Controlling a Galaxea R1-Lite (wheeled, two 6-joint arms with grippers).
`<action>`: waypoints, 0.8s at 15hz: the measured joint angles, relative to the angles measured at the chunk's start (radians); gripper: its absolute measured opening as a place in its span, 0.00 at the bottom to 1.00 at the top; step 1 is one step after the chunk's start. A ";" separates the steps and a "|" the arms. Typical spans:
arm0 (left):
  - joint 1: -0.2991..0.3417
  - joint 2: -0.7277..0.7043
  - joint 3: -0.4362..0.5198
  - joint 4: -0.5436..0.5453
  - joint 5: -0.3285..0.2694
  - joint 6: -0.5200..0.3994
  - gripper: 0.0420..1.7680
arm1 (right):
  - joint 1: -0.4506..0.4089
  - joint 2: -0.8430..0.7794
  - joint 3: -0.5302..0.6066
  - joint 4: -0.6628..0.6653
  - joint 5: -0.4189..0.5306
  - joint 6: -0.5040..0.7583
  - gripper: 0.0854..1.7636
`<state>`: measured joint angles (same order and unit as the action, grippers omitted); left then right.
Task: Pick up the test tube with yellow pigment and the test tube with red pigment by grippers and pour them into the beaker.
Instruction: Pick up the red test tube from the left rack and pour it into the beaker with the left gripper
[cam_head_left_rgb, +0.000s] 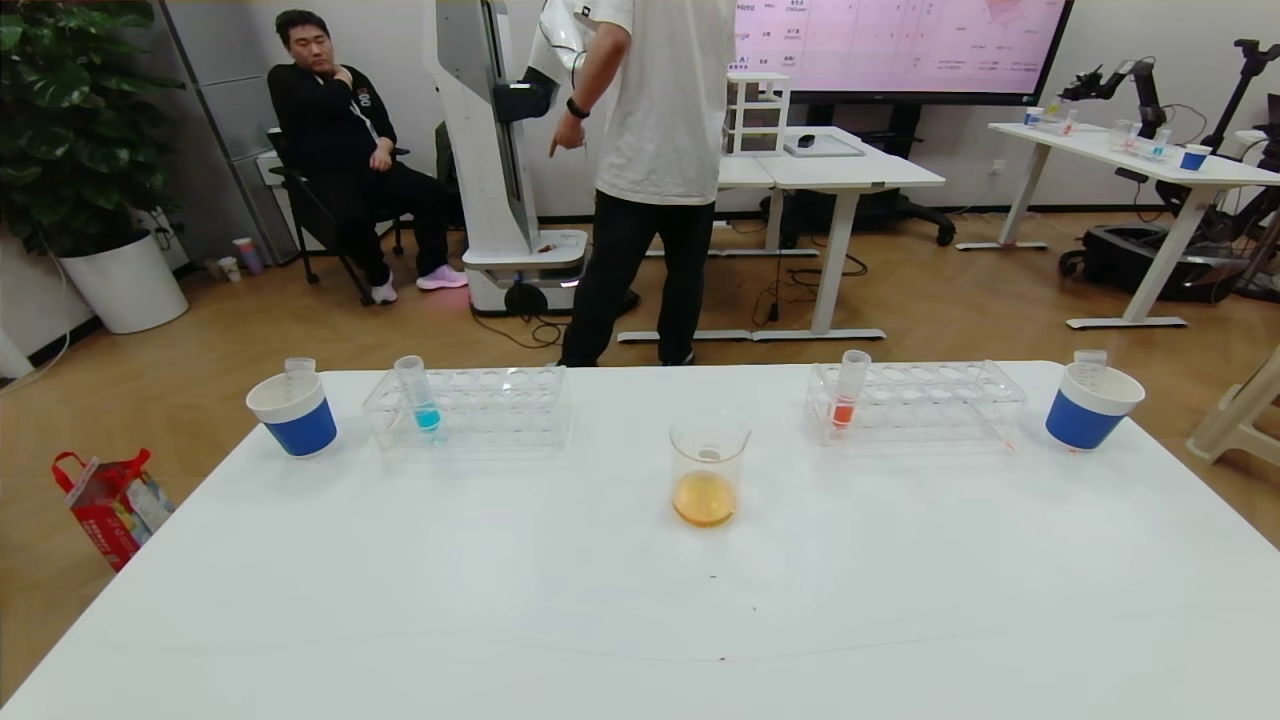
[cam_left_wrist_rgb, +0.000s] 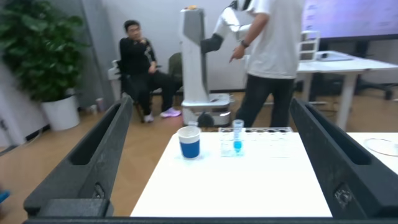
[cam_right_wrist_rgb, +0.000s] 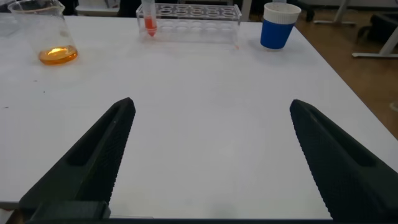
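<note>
The beaker (cam_head_left_rgb: 709, 445) stands mid-table with a shallow pool of orange liquid in it; the right wrist view also has the beaker (cam_right_wrist_rgb: 37, 25), far off to one side. The test tube with yellow pigment is out of view, and the test tube with red pigment stands in the right rack. An empty-looking clear tube (cam_head_left_rgb: 299, 368) stands in the left cup, another (cam_head_left_rgb: 1089, 360) in the right cup. My left gripper (cam_left_wrist_rgb: 209, 102) is open and empty, back from the table's near edge. My right gripper (cam_right_wrist_rgb: 212, 104) is open and empty over bare tabletop. Neither gripper shows in the head view.
The left rack (cam_head_left_rgb: 500, 405) holds a blue-liquid tube (cam_head_left_rgb: 418, 393); the right rack (cam_head_left_rgb: 940, 400) holds an orange-red tube (cam_head_left_rgb: 849, 390). Blue-and-white cups stand at far left (cam_head_left_rgb: 293, 412) and far right (cam_head_left_rgb: 1091, 405). A person (cam_head_left_rgb: 650, 150) stands behind the table.
</note>
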<state>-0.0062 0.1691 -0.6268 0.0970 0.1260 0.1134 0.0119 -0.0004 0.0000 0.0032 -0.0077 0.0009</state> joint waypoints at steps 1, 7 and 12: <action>0.001 -0.051 0.027 0.000 -0.066 -0.006 0.99 | 0.000 0.000 0.000 0.000 0.000 0.000 0.98; 0.006 -0.166 0.417 -0.251 -0.139 -0.037 0.99 | 0.000 0.000 0.000 0.000 0.000 0.001 0.98; 0.006 -0.171 0.613 -0.080 -0.145 -0.043 0.99 | 0.000 0.000 0.000 0.000 0.000 0.001 0.98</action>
<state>0.0000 -0.0017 -0.0138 0.0172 -0.0187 0.0702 0.0119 -0.0004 0.0000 0.0032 -0.0072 0.0017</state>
